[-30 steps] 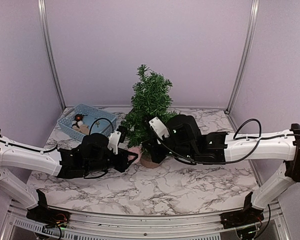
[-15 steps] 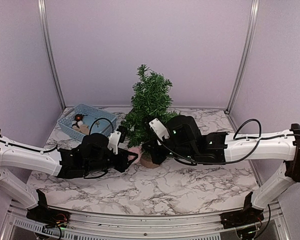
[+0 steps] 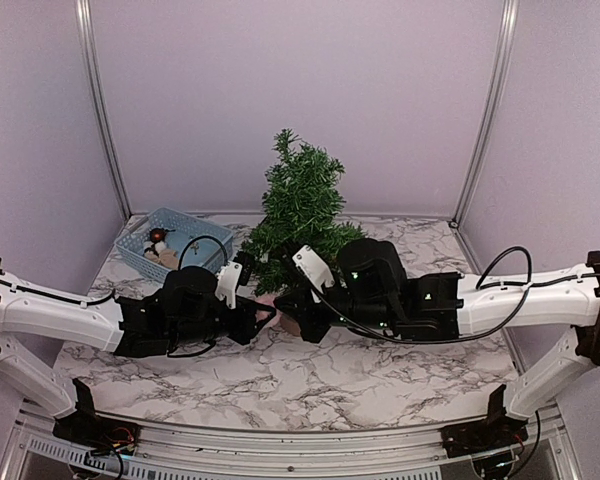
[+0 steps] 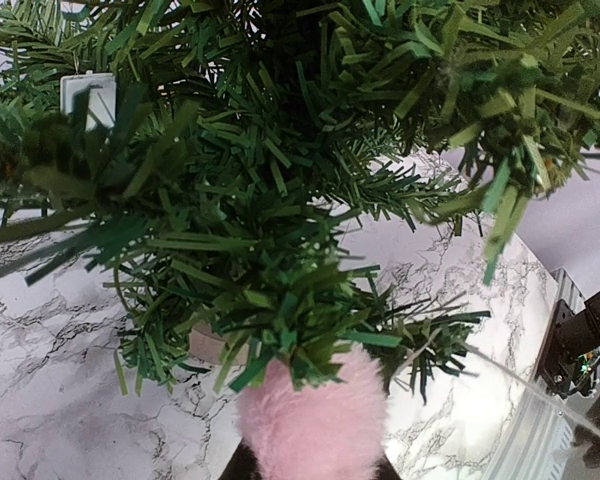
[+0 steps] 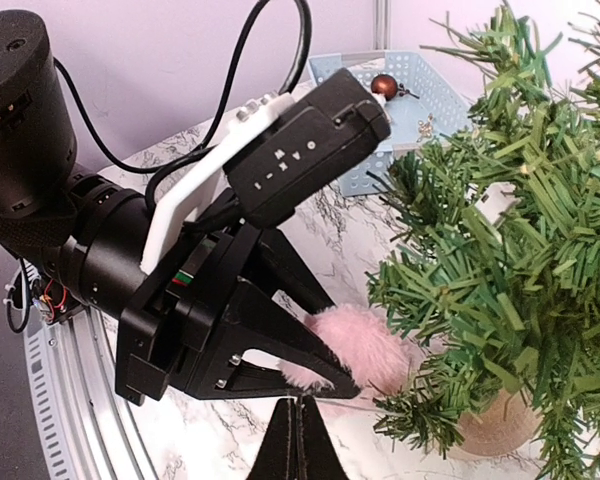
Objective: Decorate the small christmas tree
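Since the earlier view the left arm (image 3: 60, 315) has stayed put while the right arm (image 3: 520, 295) has slid left and nearer. In the overhead view it now hides most of the tree's foot, probably coming in to steady the tree or help seat the ornament. At left, the left gripper (image 3: 268, 308) is clamped on a fluffy pink pompom (image 4: 315, 420), which touches the lowest near-left branches of the small christmas tree (image 3: 300, 205), upright mid-way along the marble surface (image 3: 380, 380). Just right of the pompom, the right gripper (image 5: 300, 430) is pressed together on the pompom's thin string, near the tan stump base (image 5: 495, 420).
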Tool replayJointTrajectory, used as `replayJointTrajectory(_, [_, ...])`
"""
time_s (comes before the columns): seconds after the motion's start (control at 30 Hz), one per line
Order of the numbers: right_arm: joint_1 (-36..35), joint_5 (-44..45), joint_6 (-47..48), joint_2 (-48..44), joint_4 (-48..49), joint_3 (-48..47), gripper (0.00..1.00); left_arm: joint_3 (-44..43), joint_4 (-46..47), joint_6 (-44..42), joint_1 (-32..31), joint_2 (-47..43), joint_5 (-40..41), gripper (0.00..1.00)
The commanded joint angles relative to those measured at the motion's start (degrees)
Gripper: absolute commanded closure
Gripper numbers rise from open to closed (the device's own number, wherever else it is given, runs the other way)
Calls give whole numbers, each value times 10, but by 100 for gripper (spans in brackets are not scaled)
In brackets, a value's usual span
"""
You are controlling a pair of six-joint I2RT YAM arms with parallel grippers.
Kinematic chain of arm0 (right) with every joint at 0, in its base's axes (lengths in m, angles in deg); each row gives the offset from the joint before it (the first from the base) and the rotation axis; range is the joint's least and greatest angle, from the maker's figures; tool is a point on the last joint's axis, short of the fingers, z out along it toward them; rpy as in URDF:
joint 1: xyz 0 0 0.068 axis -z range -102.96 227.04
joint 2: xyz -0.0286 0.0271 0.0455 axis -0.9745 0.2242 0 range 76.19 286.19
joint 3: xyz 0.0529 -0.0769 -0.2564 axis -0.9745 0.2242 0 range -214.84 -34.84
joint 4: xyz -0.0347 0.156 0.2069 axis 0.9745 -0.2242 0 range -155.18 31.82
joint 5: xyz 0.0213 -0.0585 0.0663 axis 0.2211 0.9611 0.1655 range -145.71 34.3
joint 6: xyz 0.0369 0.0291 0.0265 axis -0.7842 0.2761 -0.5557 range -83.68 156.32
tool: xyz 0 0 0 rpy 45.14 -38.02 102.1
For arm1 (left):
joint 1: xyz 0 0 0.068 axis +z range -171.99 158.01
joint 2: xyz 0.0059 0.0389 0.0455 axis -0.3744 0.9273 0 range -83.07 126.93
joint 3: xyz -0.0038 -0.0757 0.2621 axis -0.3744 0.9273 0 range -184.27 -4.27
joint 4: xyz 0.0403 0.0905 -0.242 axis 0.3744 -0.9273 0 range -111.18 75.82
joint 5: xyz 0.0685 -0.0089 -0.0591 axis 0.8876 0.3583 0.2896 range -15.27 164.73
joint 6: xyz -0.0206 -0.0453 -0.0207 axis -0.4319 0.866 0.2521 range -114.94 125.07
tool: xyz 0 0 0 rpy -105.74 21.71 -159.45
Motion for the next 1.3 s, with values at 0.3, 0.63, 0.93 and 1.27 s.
replayJointTrajectory(0.3, [15,42,-16,27,-45,-35,100,-6,8,-7,3,0,-3,100])
replayJointTrajectory(0.63, [-1,16,-24,13,-30,-13,100,-3,7,-6,3,-2,-3,100])
replayJointTrajectory(0.93, [-23,17,-56,5,-29,20,100,-2,8,-7,3,0,-4,100])
replayJointTrajectory(1.27, [-18,39,-40,39,-35,-30,100,-4,8,-8,3,4,-5,100])
